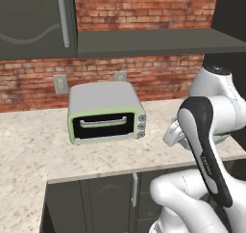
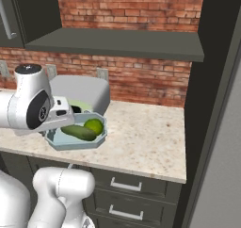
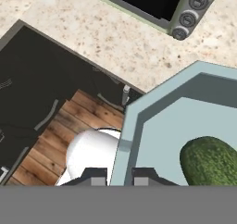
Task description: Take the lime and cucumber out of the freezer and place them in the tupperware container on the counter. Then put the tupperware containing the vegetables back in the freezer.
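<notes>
The counter (image 2: 141, 142) spreads widest before me, beige speckled stone running under a red brick wall (image 2: 141, 81), with dark drawers (image 2: 127, 187) and silver handles below its front edge. To the far right of the right base view stands the tall grey face of the freezer (image 2: 221, 175). On the counter sits the pale green toaster oven (image 1: 105, 112), its dark window and three knobs facing forward; in the hand view its knobbed corner shows at the top. Just beside the toaster oven, toward the counter's front edge, is the tupperware container (image 2: 63, 141), a shallow pale blue-grey tray with cut-off corners; in the hand view its rim hangs out over the dark cabinets and the wooden floor (image 3: 69, 126). Inside it lies the cucumber (image 2: 79, 132), dark green and long, stretched across the tray's floor, and the lime (image 2: 94, 126) rests against it on the side nearer the wall, bright yellow-green and round. My gripper (image 3: 120, 176) is at the container's near edge: in the hand view my two dark tips stand one on either side of the flared rim, close to it, with the rim running up between them, so I appear clamped on the rim, though the contact itself is cut off at the bottom.
</notes>
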Robot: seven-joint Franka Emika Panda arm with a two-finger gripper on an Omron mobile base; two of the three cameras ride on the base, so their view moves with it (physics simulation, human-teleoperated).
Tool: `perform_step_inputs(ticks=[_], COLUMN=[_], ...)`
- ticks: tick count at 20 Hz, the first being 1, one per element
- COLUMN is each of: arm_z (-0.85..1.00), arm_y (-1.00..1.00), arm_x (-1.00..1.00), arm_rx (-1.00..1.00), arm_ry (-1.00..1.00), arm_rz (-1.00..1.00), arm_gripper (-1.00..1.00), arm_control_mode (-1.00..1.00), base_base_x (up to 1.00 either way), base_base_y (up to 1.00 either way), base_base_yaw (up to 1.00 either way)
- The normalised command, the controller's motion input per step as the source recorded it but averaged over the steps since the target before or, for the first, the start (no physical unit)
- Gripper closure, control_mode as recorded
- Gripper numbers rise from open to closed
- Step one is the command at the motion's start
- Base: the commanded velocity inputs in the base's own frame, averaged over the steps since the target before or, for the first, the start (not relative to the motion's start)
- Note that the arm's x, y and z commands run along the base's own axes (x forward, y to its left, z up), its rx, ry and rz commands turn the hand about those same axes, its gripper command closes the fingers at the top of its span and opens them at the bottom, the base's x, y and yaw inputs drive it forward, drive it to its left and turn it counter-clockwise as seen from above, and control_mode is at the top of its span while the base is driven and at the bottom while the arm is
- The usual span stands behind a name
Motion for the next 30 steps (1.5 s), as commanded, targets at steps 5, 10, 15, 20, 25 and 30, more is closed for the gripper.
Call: perform_step_inputs(ticks=[5,10,15,20,25,30], arm_z=[0.46,0.38,0.08,0.05,0.0,0.05], arm_y=[-0.38,-0.35,-0.06,0.0,-0.01,-0.01], arm_x=[-0.51,-0.4,-0.24,-0.33,-0.03,0.0], arm_rx=[0.0,0.0,-0.02,-0.02,0.0,-0.03], arm_ry=[-0.09,-0.03,-0.03,-0.04,-0.01,-0.14], arm_rz=[0.05,0.01,0.0,0.0,0.0,0.09], arm_gripper=[1.0,1.0,1.0,1.0,1.0,1.0], arm_control_mode=[-1.0,-1.0,-1.0,-1.0,-1.0,-1.0], base_base_x=[0.0,0.0,0.0,0.0,0.0,0.0], base_base_y=[0.0,0.0,0.0,0.0,0.0,0.0], base_base_yaw=[0.0,0.0,0.0,0.0,0.0,0.0])
